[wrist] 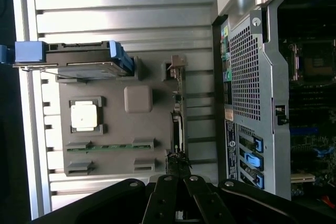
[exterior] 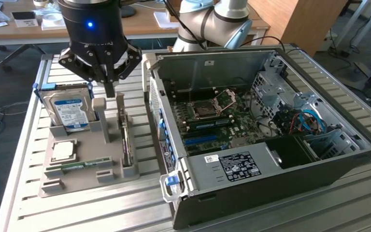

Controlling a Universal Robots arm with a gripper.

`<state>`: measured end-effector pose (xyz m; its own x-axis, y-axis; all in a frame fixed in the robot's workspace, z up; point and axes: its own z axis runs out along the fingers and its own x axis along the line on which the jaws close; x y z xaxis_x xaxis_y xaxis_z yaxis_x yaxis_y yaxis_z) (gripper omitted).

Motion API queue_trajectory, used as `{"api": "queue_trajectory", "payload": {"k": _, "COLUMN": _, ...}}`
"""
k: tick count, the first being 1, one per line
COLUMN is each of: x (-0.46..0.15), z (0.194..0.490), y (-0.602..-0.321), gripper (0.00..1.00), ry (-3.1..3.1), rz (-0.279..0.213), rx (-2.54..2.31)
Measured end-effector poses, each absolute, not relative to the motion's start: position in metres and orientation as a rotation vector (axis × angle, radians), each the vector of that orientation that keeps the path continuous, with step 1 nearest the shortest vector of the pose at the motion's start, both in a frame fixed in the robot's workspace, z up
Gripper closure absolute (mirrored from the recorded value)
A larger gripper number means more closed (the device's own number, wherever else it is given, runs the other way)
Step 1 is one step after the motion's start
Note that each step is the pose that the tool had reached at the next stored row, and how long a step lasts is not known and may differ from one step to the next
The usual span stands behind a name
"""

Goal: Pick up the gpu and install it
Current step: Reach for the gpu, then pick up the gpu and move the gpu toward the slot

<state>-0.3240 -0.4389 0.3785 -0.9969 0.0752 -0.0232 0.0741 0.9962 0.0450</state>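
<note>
I see the gripper [exterior: 110,93] [wrist: 178,176] with its jaws pinched together over the near end of the gpu [exterior: 127,140] [wrist: 178,116]. The card stands on edge along the grey holder's [exterior: 89,145] side nearest the computer case [exterior: 237,166]. I can't tell if they touch.

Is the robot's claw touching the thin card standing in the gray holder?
Cannot tell. In the wrist view the shut gripper sits right at the end of the gpu; neither gap nor contact shows plainly.

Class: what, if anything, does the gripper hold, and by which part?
Nothing: the gripper is shut over one end of the gpu, which stands in the grey tray.
</note>
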Motion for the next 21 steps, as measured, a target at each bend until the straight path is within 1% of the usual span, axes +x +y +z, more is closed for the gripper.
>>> {"api": "queue_trajectory", "payload": {"k": 21, "x": -0.3247, "z": 0.3759, "y": -0.4428, "gripper": 0.89, "ry": 3.114, "rz": 0.069, "rx": 0.117}}
